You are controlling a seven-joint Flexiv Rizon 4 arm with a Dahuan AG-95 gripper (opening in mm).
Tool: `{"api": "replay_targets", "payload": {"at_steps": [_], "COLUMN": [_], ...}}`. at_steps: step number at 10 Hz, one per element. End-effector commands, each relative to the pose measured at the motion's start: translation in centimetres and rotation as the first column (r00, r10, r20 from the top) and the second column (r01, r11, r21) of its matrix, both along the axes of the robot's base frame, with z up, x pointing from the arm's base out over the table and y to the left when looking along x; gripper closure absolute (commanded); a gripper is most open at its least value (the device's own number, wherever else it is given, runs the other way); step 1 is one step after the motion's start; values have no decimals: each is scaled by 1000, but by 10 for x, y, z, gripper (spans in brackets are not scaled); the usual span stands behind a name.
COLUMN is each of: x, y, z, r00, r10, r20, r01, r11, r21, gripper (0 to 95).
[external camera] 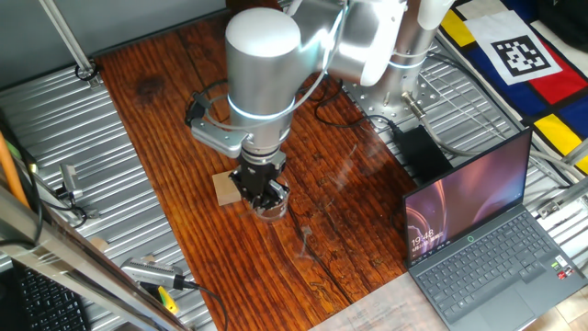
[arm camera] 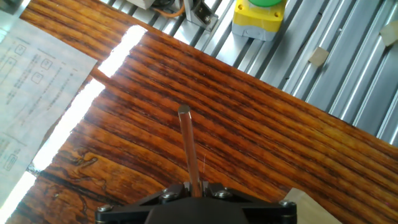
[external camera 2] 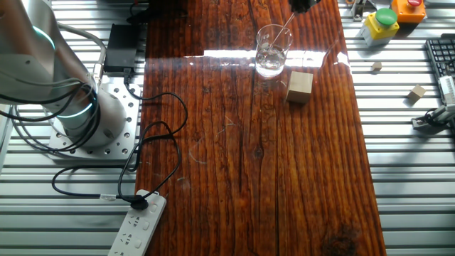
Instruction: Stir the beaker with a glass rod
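Glass rod (arm camera: 188,149) sat pinched between the narrowed fingers of my gripper (external camera: 261,191), its long axis running straight out from the claw in the hand view, which showed plank grain behind the rod's blunt tip and no rim of the beaker at all. From one fixed view, the gripper partly hid the beaker (external camera: 271,210), which stood on the dark wooden table (external camera: 175,101) close beside the tan wooden block (external camera: 224,188). From the other fixed view, the beaker (external camera 2: 271,50) appeared as a small clear cylinder near the table's far end, with the block (external camera 2: 299,87) just beside it, and the rod (external camera 2: 283,31) slanted down from the top edge, its lower end lined up with the glass; I could not tell whether it touched the bottom. I judged that the beaker lay off to one side of the claw, and the stirring would call for small circles kept within the rim, with the rod's tilt held steady so it would not knock the wall or tip the glass toward the block.
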State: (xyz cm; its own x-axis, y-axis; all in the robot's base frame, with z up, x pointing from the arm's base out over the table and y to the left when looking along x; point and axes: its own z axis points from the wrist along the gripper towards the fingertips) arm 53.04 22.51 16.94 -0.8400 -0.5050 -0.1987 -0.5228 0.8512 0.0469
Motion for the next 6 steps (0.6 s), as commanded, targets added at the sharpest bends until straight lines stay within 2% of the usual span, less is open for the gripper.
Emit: {"api": "replay_targets", "payload": {"at_steps": [1, 3, 6], "x": [-1, -3, -6], "y": [-5, -10, -21], "z": [4, 7, 14], "r00": [1000, 1000, 999], "r10": [6, 4, 8], "r20": [1, 7, 36], "r01": [-6, -4, -9], "r11": [1000, 1000, 1000], "r21": [2, 7, 17], "gripper": [950, 950, 950]}}
